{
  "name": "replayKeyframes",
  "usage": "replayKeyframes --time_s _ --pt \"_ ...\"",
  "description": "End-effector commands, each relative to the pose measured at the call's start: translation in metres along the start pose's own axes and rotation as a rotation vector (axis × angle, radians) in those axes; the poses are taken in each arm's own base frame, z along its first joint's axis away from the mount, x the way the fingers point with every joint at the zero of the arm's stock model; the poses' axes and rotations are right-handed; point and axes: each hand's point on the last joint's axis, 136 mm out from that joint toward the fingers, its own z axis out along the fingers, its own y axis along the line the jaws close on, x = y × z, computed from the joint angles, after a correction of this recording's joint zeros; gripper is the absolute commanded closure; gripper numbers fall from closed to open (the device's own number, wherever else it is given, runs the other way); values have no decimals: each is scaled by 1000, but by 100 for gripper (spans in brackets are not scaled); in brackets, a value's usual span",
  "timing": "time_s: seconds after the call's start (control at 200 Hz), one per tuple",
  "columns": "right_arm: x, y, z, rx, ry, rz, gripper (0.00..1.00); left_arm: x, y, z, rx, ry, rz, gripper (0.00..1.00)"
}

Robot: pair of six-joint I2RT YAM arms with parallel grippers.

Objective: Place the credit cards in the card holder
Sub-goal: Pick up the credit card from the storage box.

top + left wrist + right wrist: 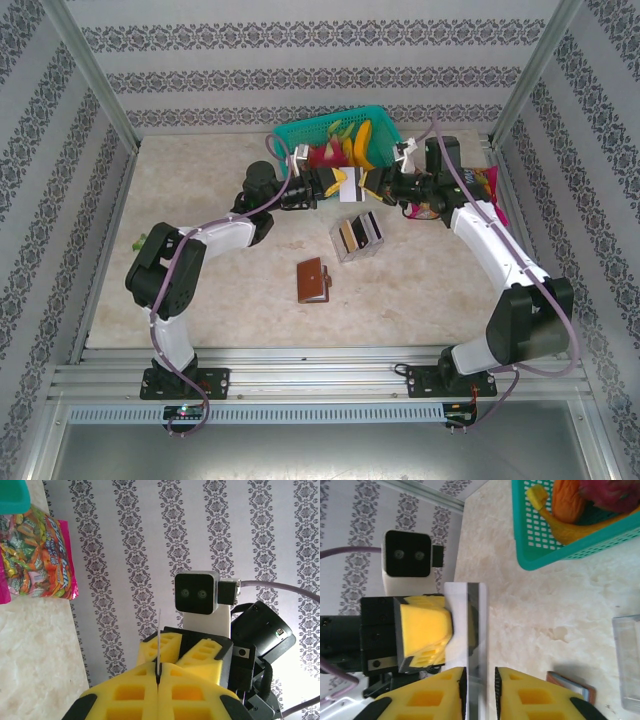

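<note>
A pale credit card (352, 184) hangs above the table between my two grippers, which meet nose to nose. My left gripper (159, 667) is shut on it, the card (160, 637) showing edge-on as a thin white line. My right gripper (480, 672) stands slightly open around the same card (476, 630), a gap showing beside one pad. In the top view the left gripper (337, 186) is left of the card and the right gripper (373, 183) right of it. The brown card holder (314, 280) lies folded on the table nearer the arms. More cards stand in a clear box (357, 237).
A teal basket (300, 128) with fruit sits at the back, close behind the grippers. A colourful candy bag (485, 188) lies at the right, under the right arm. The card holder's edge (570, 687) and the clear box (627, 660) lie below the right wrist.
</note>
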Motion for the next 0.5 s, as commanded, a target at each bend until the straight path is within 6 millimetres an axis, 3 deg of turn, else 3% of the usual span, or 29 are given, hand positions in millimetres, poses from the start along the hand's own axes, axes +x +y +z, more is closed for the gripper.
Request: replayKeyframes --time_s 0.0,0.15,0.265,0.32,0.405,0.495 --pt "-2 12 4 -83 10 4 73 -5 -17 1 87 -24 1 100" --pt "-4 12 8 -100 16 17 76 -7 -22 0 124 -37 -21 100" --pt "-6 9 6 -88 1 17 89 -7 -19 -1 114 -43 -35 100" --pt "-6 9 4 -88 0 18 95 -7 -13 -2 95 -51 -51 86" --pt "-7 5 0 -72 -16 29 97 -6 -2 -4 43 -61 -70 57" --pt "-4 -7 -5 -18 -25 89 100 0 16 -11 -59 -71 -78 47"
